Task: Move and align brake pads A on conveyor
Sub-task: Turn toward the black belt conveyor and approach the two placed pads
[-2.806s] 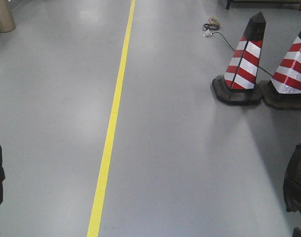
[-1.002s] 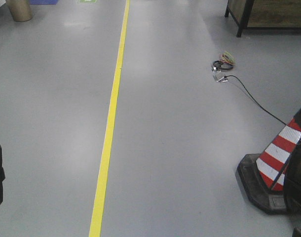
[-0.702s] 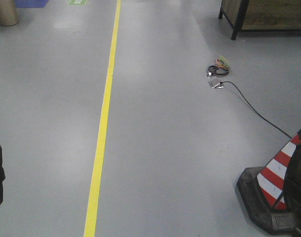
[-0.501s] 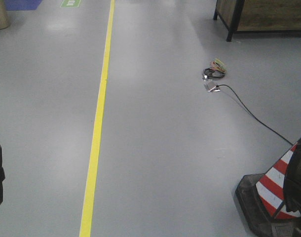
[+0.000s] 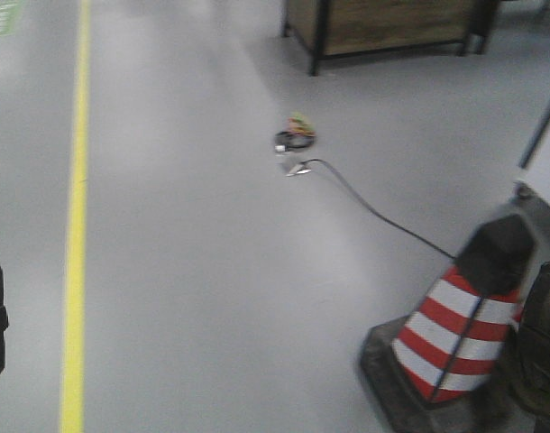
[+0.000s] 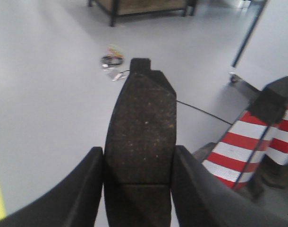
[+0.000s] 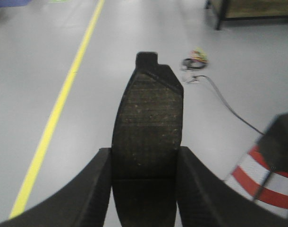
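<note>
- Brake pads A: one sat clamped between the fingers of my left pincer, and another in my right pincer, each pincer narrowed onto the pad's edges.
- Each pad's long axis ran straight ahead of its pincer, notched tab outermost.
- Faces looked dark, gritty and speckled, with a cross groove near the fingers.
- No view showed the conveyor; ahead lay grey floor with a yellow line, striped cones, a cable and a cabinet, so I judged neither arm nearer.

No legible text, label or number.
</note>
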Available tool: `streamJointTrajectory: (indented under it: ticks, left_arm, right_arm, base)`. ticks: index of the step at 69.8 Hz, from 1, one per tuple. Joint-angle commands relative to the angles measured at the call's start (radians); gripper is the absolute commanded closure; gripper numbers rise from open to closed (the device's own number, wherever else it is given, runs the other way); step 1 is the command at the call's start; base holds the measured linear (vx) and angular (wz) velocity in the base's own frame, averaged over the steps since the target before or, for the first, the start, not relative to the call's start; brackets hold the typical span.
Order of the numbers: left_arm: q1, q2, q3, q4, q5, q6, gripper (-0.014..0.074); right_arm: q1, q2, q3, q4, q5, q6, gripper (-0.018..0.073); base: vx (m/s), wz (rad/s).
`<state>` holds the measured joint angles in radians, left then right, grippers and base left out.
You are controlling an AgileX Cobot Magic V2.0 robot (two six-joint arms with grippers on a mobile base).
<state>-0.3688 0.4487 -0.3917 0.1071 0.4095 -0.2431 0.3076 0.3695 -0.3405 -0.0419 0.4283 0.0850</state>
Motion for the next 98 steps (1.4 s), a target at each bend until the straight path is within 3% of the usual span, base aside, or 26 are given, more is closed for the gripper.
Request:
streamJointTrajectory:
  ticks: [1,98]
  left_arm:
    - [-0.002,0.003,-0.027,0.001,-0.097,-0.001,0.0540]
    - [-0.002,0.003,-0.027,0.001,-0.097,-0.001,0.0540]
  right_arm:
    - [-0.001,0.004,-0.034,-0.009,-0.098,-0.008,0.0535]
    - [-0.001,0.004,-0.034,-0.009,-0.098,-0.008,0.0535]
  base:
    - [0.24,-0.85]
    - [0.21,-0.80]
